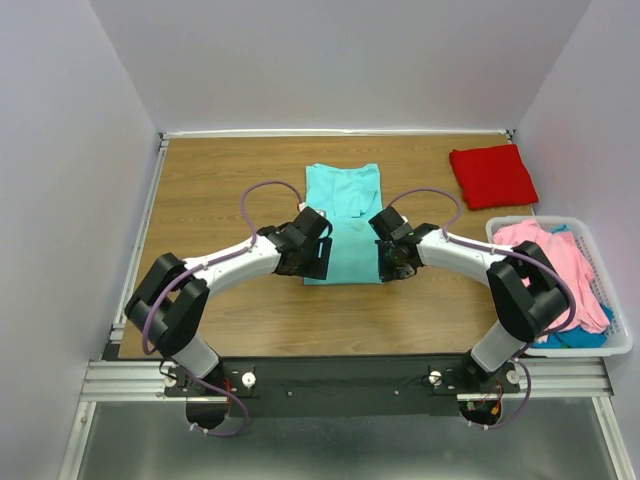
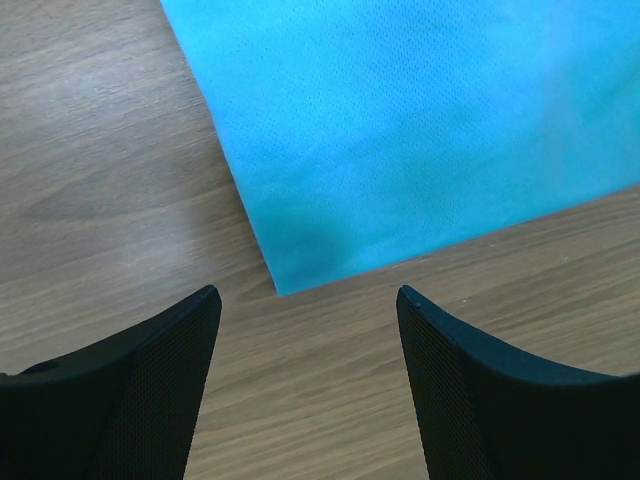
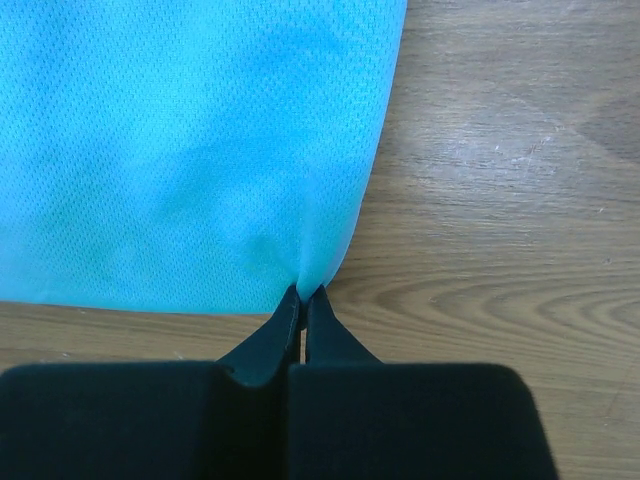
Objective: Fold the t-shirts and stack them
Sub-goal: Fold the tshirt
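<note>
Black left gripper (image 2: pixel 310 300): the fingers are held wide apart and nothing is gripped; the near left corner of the cloth is seen just ahead of them.
Aqua-teal t-shirt (image 1: pixel 342 205): it is laid flat at the middle of the wooden table (image 1: pixel 200 180).
Right gripper (image 3: pixel 303 296): the fingers are closed on the near right corner of this shirt.
Risk at the corners: if only one corner is lifted, the fold may be pulled askew; so thin a pinch may be lost.
Red t-shirt (image 1: pixel 492 175): it is folded and placed at the far right.
Writing: no brand or label can be read.
</note>
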You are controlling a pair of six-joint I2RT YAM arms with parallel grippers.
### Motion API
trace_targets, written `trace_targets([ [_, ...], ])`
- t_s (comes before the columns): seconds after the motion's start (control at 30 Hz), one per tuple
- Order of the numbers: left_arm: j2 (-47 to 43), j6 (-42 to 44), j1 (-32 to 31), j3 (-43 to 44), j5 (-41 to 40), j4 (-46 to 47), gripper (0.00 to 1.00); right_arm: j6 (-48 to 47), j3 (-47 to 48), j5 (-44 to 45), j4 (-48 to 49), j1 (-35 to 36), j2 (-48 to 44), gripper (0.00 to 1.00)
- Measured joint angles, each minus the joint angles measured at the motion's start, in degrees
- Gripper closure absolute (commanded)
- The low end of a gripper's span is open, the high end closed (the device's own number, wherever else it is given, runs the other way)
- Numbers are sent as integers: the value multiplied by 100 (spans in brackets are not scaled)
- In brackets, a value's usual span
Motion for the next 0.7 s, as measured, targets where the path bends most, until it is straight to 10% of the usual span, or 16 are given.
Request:
trace_targets([
  [0.37, 654, -13, -122, 332, -197, -409, 46, -55, -79, -17, 92, 0, -59, 99],
  [0.7, 844, -13, -122, 485, -236, -468, 46, -79, -98, -17, 120, 0, -72, 99],
])
